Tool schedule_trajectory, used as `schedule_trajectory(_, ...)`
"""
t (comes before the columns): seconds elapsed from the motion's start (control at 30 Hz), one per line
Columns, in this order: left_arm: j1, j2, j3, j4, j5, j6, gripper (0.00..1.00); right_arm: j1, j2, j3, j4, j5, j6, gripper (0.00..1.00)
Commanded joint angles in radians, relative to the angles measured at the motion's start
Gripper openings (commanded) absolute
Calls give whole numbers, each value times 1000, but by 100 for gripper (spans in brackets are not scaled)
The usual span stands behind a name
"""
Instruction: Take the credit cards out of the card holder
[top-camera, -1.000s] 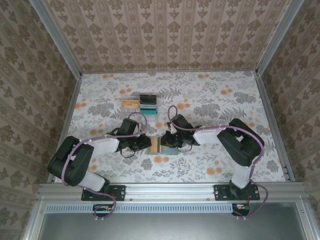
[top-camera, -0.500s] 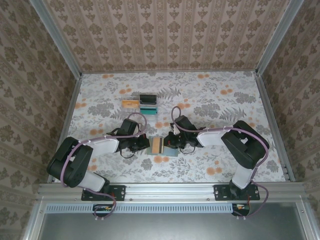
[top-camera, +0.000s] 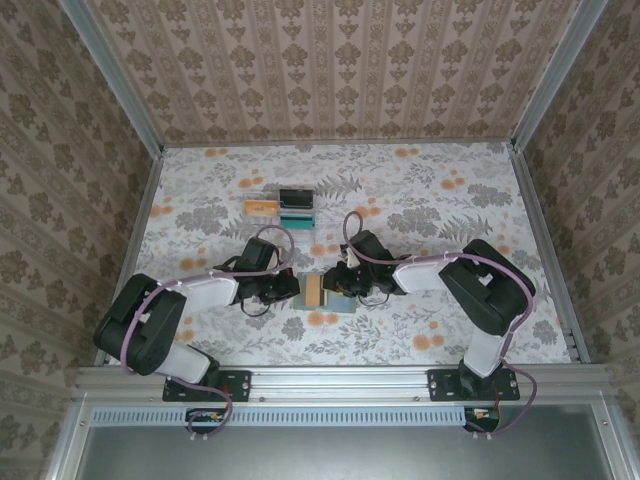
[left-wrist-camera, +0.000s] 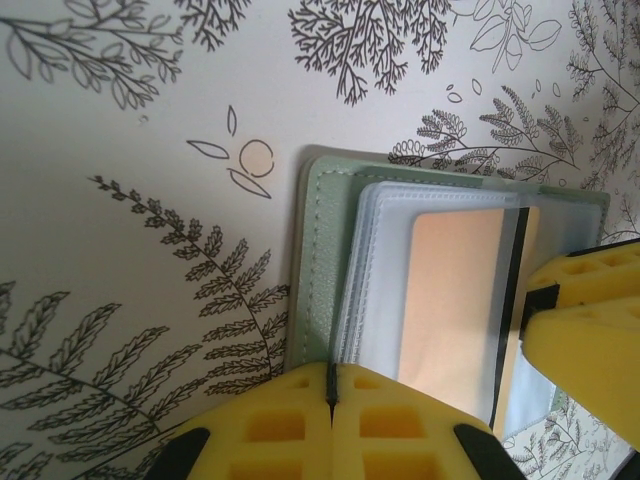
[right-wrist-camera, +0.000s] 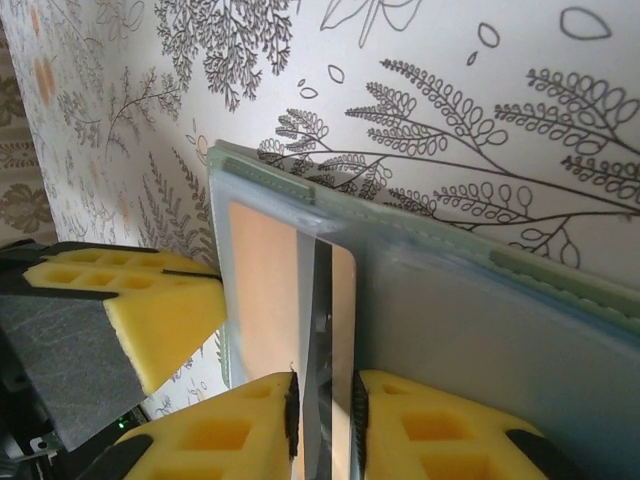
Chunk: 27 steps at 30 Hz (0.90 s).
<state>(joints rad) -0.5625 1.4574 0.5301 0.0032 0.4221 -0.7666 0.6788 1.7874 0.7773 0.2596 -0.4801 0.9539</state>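
The card holder (left-wrist-camera: 320, 270) is laid open toward the table's (top-camera: 430, 200) near edge, midway between its sides and between both grippers. The left gripper's (left-wrist-camera: 330, 425) pads are pressed together at its green edge. The right gripper's (right-wrist-camera: 322, 428) pads are held slightly apart over the dark band of a credit card (right-wrist-camera: 270, 290) seated in a clear sleeve (right-wrist-camera: 480, 330).
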Motion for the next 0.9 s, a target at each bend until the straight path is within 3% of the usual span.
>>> schedule_trajectory(0.0, -11, 0, -12, -67, -19, -1, 3, 7, 24, 10, 20, -3, 16, 21)
schedule_trajectory(0.13, -11, -6, -13, -72, -24, -1, 3, 5, 19, -1, 9, 3, 11, 0)
schedule_trajectory(0.57, 0, -28, -15, -86, -39, -4, 1, -61, -165, -121, -61, 15, -47, 0)
schedule_trajectory(0.7, 1, -41, 0, -89, -35, -9, 5, -71, -193, -128, -82, 4, -73, 0)
schedule_trajectory(0.8, 2, -81, 12, -98, -32, -17, 23, -73, -208, -131, -71, -13, -76, 0)
schedule_trajectory(0.87, 5, -124, 18, -100, -27, -31, 46, -76, -229, -134, -68, -18, -75, 0)
